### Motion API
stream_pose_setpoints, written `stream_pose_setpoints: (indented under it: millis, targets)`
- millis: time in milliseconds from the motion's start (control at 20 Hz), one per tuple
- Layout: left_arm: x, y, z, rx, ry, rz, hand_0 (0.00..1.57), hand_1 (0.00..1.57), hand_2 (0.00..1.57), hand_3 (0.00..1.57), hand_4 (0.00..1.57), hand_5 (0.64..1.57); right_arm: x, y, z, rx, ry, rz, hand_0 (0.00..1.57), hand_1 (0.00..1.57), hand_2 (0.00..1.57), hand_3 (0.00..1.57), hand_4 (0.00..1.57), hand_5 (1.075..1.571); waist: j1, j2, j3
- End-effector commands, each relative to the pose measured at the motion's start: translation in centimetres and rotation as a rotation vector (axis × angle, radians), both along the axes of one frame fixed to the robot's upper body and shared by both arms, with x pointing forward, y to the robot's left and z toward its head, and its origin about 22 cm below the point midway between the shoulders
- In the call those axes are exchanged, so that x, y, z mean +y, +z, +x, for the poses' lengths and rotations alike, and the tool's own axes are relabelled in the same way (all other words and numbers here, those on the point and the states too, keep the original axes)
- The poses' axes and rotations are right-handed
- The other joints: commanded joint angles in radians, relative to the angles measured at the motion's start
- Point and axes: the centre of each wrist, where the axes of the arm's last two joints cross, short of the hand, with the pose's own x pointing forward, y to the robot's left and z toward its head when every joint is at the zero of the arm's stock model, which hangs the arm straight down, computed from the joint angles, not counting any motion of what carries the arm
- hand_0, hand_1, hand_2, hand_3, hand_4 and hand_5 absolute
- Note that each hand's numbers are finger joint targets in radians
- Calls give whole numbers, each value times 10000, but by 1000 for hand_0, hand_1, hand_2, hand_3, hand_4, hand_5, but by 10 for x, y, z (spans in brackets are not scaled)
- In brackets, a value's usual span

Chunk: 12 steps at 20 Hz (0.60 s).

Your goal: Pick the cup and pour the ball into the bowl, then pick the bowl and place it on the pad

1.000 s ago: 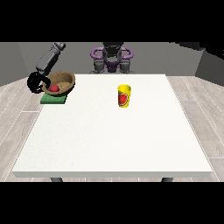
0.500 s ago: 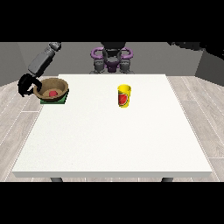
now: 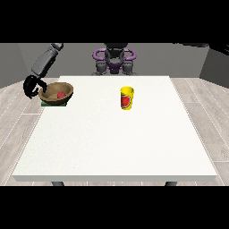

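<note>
A brown bowl [image 3: 57,92] rests on a green pad [image 3: 53,103] near the table's far left corner, with a red ball [image 3: 59,95] inside it. The black hand at the view's left [image 3: 31,86] hangs at the bowl's rim. Its fingers and thumb arc apart towards the rim, and the rim lies between them. A yellow cup [image 3: 127,99] with a red mark stands upright near the table's middle, far from the hand. Part of the other black hand shows at the view's upper right.
The white table [image 3: 116,143] stretches wide towards the camera. The robot's body with purple rings [image 3: 114,57] stands behind the far edge. The grey forearm [image 3: 44,62] slants down from the upper left to the hand.
The bowl has settled slightly lower and leftwards onto the pad. The hand stayed at the bowl's rim, drew to the left with the bowl, then eased back a little.
</note>
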Motion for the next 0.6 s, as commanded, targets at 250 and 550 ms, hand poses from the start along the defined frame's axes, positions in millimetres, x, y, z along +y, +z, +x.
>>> stream_pose_setpoints:
  millis: [250,550]
  targets:
    - [17,-47,7,1590,300,-289,0,0,0,0,659,1548,20,-23,3,2053,552,-120,1571,1571,1571,1406,983,1561,-377,-1581,-21]
    - [25,5,1,1029,425,-169,0,0,0,0,645,1540,5,6,10,2013,-702,607,669,669,301,523,0,1535,-242,-1021,-6]
